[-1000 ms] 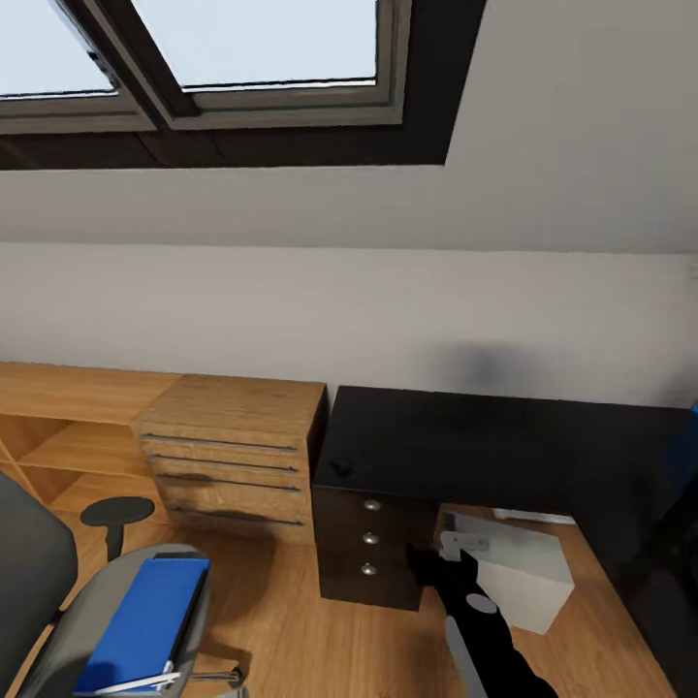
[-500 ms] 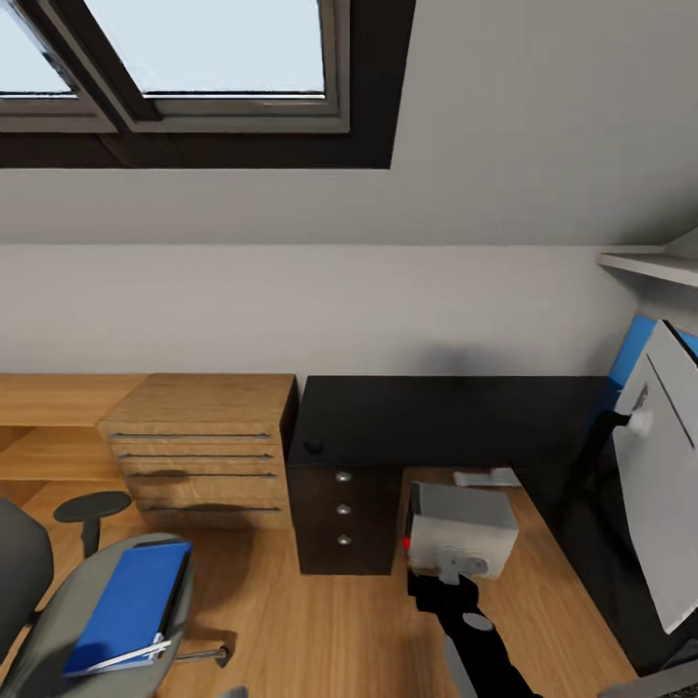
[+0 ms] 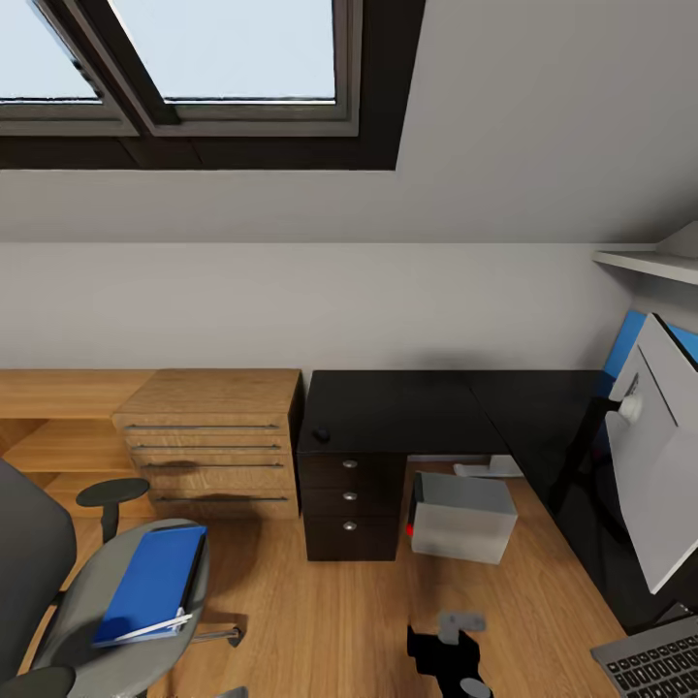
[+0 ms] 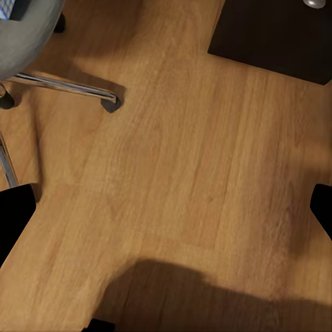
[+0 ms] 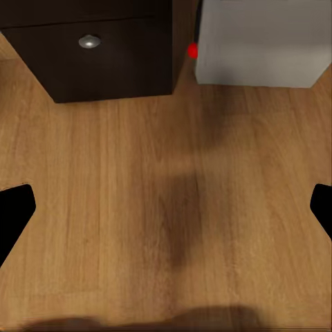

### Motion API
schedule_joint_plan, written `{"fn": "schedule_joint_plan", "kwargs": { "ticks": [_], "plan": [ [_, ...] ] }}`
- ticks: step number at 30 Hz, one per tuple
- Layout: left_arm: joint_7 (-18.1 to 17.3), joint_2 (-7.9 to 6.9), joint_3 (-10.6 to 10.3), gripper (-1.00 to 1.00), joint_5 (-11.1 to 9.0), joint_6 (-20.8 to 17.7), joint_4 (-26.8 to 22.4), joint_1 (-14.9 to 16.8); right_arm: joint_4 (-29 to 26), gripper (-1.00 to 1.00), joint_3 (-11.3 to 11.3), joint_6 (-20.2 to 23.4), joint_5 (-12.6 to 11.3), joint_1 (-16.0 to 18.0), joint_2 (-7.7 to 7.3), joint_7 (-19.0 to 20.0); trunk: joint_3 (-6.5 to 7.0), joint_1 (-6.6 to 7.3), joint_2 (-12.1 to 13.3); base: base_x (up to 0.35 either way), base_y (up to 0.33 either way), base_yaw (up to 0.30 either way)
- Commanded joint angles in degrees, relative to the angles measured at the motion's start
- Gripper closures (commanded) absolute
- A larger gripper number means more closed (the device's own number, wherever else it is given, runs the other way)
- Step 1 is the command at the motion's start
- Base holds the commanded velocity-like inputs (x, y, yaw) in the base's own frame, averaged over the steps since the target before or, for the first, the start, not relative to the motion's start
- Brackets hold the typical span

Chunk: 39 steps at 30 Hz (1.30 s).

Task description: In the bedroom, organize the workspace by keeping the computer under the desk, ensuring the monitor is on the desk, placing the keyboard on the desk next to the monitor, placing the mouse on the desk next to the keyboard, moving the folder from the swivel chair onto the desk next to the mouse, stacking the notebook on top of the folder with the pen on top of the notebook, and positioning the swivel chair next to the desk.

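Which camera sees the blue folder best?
The head view: the whole folder lies flat on the chair seat there. The left wrist view catches just a blue sliver of it at the corner. The right wrist view looks at floor and drawers.

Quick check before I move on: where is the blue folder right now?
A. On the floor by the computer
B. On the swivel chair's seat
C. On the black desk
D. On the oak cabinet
B. In the head view, the blue folder lies flat on the grey seat of the swivel chair, well apart from the black desk.
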State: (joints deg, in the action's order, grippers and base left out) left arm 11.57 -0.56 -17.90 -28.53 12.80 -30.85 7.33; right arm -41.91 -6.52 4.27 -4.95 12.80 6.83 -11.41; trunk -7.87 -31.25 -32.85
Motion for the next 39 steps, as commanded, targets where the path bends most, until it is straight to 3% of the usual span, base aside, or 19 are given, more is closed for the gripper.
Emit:
{"fn": "schedule_joint_plan", "kwargs": {
  "ticks": [1,5,10,16,21,28,39],
  "plan": [
    [0.5,-0.06,-0.5,-1.0,-0.4,0.3,0.0,0.1,0.6,-1.0,-0.4,-0.2,-0.5,0.0,-0.05,-0.5,-0.1,-0.02,-0.1,-0.009,0.005,0.0],
    [0.5,-0.06,-0.5,-1.0,-0.4,0.3,0.0,0.1,3.1,-1.0,-0.9,-3.0,-0.5,0.0,-0.1,-0.5,-0.11,-0.02,-0.1,-0.004,0.002,0.0],
    [0.6,-0.06,-0.4,-1.0,-0.4,0.3,0.0,0.1,10.8,-1.0,-1.3,-11.5,-0.3,0.0,-0.16,-0.5,-0.11,-0.02,-0.1,-0.001,0.0,0.0],
    [0.6,-0.06,-0.4,-1.0,-0.4,0.3,0.0,0.1,14.2,-1.0,-1.5,-16.0,-0.2,0.0,-0.21,-0.5,-0.11,-0.02,-0.1,0.0,0.0,0.0],
    [0.7,-0.06,-0.3,-1.0,-0.4,0.4,0.0,0.1,19.3,-1.0,-1.4,-23.1,-0.2,0.0,-0.21,-0.5,-0.16,-0.02,-0.1,0.0,0.0,0.0],
    [0.7,-0.06,-0.2,-1.0,-0.4,0.4,0.0,0.1,21.6,-1.0,-1.4,-26.2,-0.2,0.0,-0.16,-0.5,-0.29,-0.02,-0.1,-0.014,-0.021,0.0],
    [0.7,-0.06,-0.2,-1.0,-0.4,0.4,0.0,0.1,22.6,-1.0,-1.4,-26.7,-0.3,0.0,-0.15,-0.5,-0.3,-0.02,-0.1,-0.17,-0.109,0.0]
  ]
}}
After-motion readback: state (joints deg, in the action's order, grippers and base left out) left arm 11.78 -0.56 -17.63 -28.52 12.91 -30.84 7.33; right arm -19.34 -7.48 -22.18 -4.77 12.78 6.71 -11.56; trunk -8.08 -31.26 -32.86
